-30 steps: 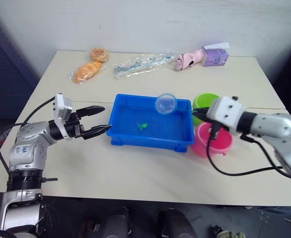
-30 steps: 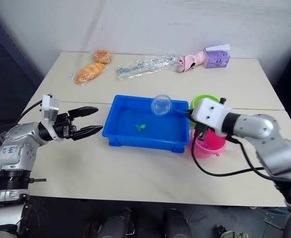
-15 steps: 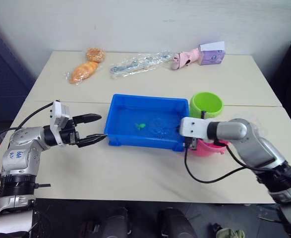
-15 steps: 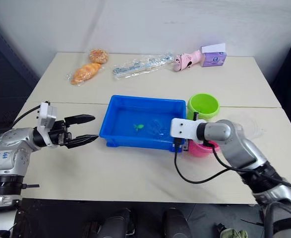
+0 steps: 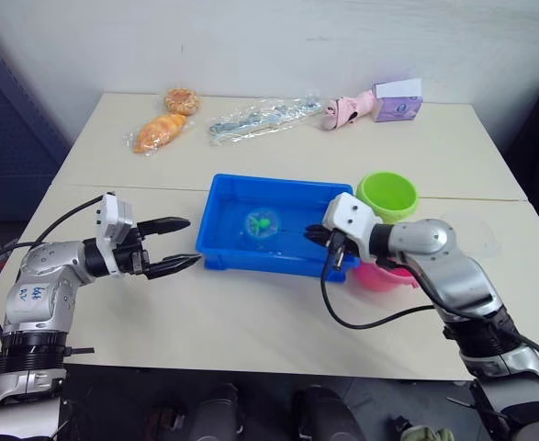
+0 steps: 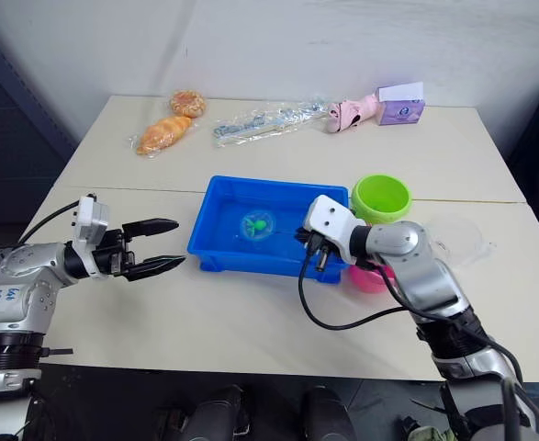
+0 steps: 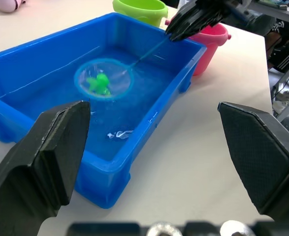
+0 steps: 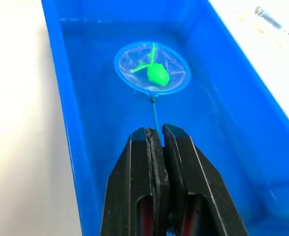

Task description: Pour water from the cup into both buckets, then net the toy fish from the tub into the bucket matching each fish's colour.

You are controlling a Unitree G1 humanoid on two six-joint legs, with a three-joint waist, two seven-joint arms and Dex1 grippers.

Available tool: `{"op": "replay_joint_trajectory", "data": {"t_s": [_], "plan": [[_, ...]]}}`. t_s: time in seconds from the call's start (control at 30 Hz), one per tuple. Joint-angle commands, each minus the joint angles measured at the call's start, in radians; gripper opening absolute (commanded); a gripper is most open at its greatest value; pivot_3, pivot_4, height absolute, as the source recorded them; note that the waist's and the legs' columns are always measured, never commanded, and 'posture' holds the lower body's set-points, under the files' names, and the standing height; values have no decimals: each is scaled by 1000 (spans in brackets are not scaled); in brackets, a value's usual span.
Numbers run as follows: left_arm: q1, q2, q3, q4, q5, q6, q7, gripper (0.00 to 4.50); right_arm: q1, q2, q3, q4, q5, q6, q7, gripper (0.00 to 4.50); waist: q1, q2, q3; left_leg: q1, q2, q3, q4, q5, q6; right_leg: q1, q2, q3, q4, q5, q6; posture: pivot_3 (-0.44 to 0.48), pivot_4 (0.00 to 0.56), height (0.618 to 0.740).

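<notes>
The blue tub (image 5: pixel 262 262) holds water in the middle of the table. A net's light blue hoop (image 5: pixel 261 222) lies in it around a green toy fish (image 8: pixel 157 74). My right gripper (image 8: pixel 156 132) is shut on the thin net handle (image 8: pixel 154 110) over the tub's right end. The lime green bucket (image 5: pixel 387 196) stands just right of the tub. In front of it is the pink bucket (image 5: pixel 379 276), partly hidden by my right arm. The clear cup (image 6: pixel 460 237) stands further right. My left gripper (image 5: pixel 194 241) is open and holds nothing, just left of the tub.
Along the table's far edge lie two bagged breads (image 5: pixel 162 132), a clear plastic bag (image 5: pixel 262 118), a pink toy (image 5: pixel 346 110) and a purple box (image 5: pixel 398 100). Bare tabletop runs in front of the tub.
The net came down from above the tub's far right corner into the water, and its hoop now rings the green fish. My right arm moved left. The left gripper stayed open beside the tub.
</notes>
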Motion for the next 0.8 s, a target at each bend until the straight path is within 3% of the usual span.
{"op": "replay_joint_trajectory", "data": {"t_s": [0.03,0.4,0.63,0.8], "plan": [[-22,-9,8,-29,-25,2,5,4463,56,-58,-125,-133,86,48,20,0,0,0,0,0,0,0,0,0,0,0,0,0,0,0,0,0,150,740],[-120,-87,-10,-75,-102,149,74,4463,272,-183,-479,-320,231,78,0,0,0,0,0,0,0,0,-1,0,0,1,0,0,-1,0,0,0,150,740],[-213,-152,-17,-85,-153,183,79,4463,357,-316,-658,-161,178,-37,10,0,5,0,0,1,0,0,0,0,0,2,1,0,-2,0,0,0,150,740],[-257,-205,-26,-84,-154,150,88,4463,365,-365,-655,17,82,-214,-27,0,5,0,0,1,0,1,0,0,0,3,1,0,-2,0,0,0,150,740]]}}
